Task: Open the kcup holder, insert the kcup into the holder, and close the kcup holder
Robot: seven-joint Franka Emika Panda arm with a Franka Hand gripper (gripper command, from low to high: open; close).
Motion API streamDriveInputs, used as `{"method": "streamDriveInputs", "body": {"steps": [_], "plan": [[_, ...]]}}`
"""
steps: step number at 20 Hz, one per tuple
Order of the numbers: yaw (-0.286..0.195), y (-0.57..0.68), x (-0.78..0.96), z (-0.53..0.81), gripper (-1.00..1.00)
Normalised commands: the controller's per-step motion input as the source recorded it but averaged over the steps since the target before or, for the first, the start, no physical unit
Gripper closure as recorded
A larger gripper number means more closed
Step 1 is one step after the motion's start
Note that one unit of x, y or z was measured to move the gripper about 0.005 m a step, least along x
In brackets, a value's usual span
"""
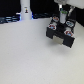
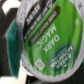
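Observation:
The kcup (image 2: 50, 37) fills the wrist view: a whitish cup with a green foil top printed "Dark Magic", very close to the camera. It seems to be held in my gripper (image 1: 63, 15), whose fingers barely show around it. In the exterior view the gripper hangs just above the back of the kcup holder (image 1: 63, 39), a black boxy unit on the exterior view's right. The holder carries several round pods with white-red tops (image 1: 54, 23). Whether its drawer is pulled out, I cannot tell. The kcup itself is small but visible in the exterior view.
The holder stands on a white table (image 1: 25, 55). A white bottle-like object (image 1: 25, 10) stands at the back on the exterior view's left. Dark clutter (image 1: 7, 19) lines the table's far edge.

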Motion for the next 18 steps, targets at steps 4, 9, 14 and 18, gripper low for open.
{"method": "streamDriveInputs", "body": {"steps": [4,9,14,18], "plan": [[0.042,0.06,0.00,-0.16,1.00],[-0.004,-0.03,0.03,-0.16,1.00],[-0.030,-0.02,0.19,-0.06,1.00],[-0.019,-0.05,0.21,0.12,1.00]]}}
